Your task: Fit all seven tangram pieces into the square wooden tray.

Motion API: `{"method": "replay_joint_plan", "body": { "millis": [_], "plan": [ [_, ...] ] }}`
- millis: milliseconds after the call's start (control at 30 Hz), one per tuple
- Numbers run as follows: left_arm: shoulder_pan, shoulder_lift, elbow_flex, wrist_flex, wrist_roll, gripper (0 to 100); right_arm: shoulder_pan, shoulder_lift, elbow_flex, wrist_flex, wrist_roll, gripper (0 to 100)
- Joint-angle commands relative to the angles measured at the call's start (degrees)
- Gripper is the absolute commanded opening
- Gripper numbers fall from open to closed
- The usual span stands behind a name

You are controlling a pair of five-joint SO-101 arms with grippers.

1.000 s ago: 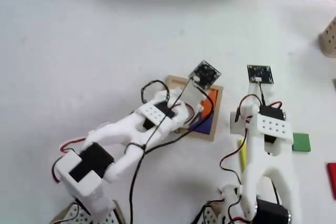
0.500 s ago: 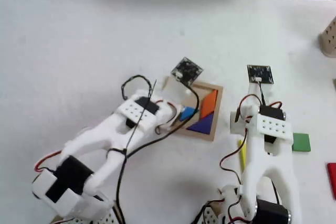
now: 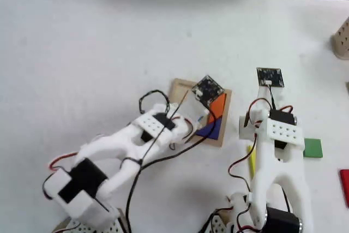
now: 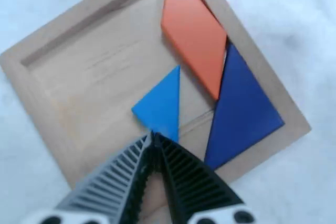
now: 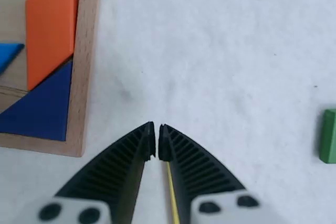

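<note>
White surface [image 3: 82, 53] runs under both of your arms, with a dark room past its far edge.

Your left tool [image 4: 156, 141] is pinched shut with nothing between its fingers. Its tips point down at the near edge of the light blue triangle [image 4: 160, 106]; you cannot tell whether they touch it. That triangle lies flat inside the tray [image 4: 47, 114], near the middle, with one corner pointing at the orange parallelogram [image 4: 194, 32]. The orange parallelogram lies along one tray wall. The dark blue triangle [image 4: 239, 111] sits against it, filling the next corner along that wall. Bare wood shows across the other half of the tray floor. From the high view, your left arm [image 3: 136, 140] leans in over the tray's near left part, and its wrist camera board hangs above the tray.

Your right tool [image 5: 157, 141] is closed to a hairline too, gripping nothing, over bare surface just beside the tray's outer rim. A thin yellow piece [image 3: 252, 159] lies on the surface along your right arm [image 3: 275, 151], partly hidden by it. The green piece [image 5: 329, 142] rests flat on the far side of that arm, well apart from the tray. The red piece [image 3: 344, 181] lies at the surface's right edge, nearer you than the green one. A beige cup with holes in it stands at the far right edge.
</note>
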Motion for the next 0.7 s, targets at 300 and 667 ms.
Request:
{"method": "replay_joint_plan", "body": {
  "millis": [300,667],
  "plan": [
    [3.47,5.41,-9.67,4.13,-1.67,2,-0.75,-1.45,-0.53,-0.92,-0.44,2.2],
    [7.78,5.32,-9.32,-1.05,3.78,2,-0.75,-1.45,-0.53,-0.92,-0.44,2.2]
  ]
}}
